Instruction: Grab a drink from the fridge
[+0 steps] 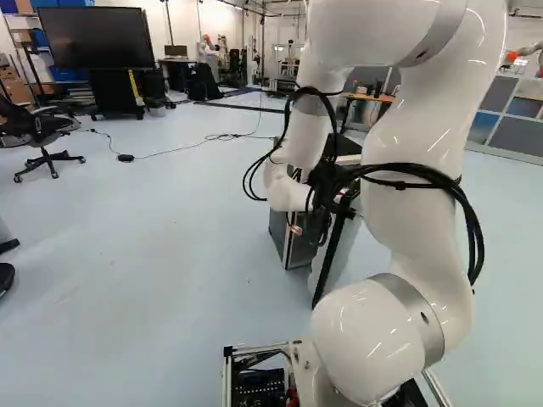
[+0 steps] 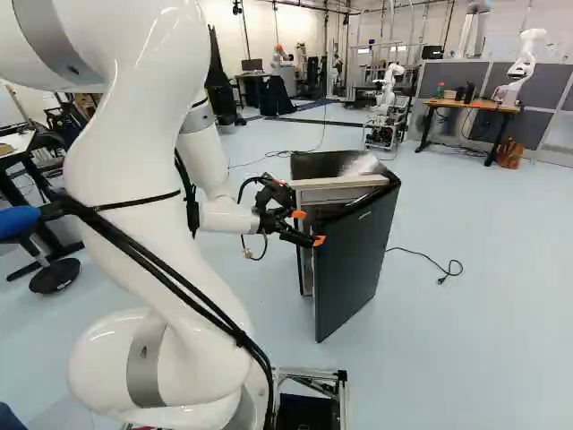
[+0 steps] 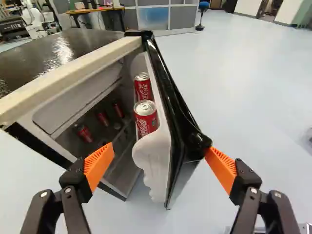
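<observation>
Bases of door cans [image 3: 146,120] hidden, inner cans [image 3: 84,134] blurred, arm [image 1: 424,119] cut off above

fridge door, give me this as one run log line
fridge door: partly open | tool: open, door edge between its fingers | red cans: in door and inside fridge | grabbed: none

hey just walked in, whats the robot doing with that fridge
The robot arm is at the fridge, whose door stands partly open. Its gripper is open around the door's free edge, one finger on each side, not gripping it. Red cans stand in the door rack, with more inside. It looks to be opening the door wider to get a drink; it holds none yet.
</observation>
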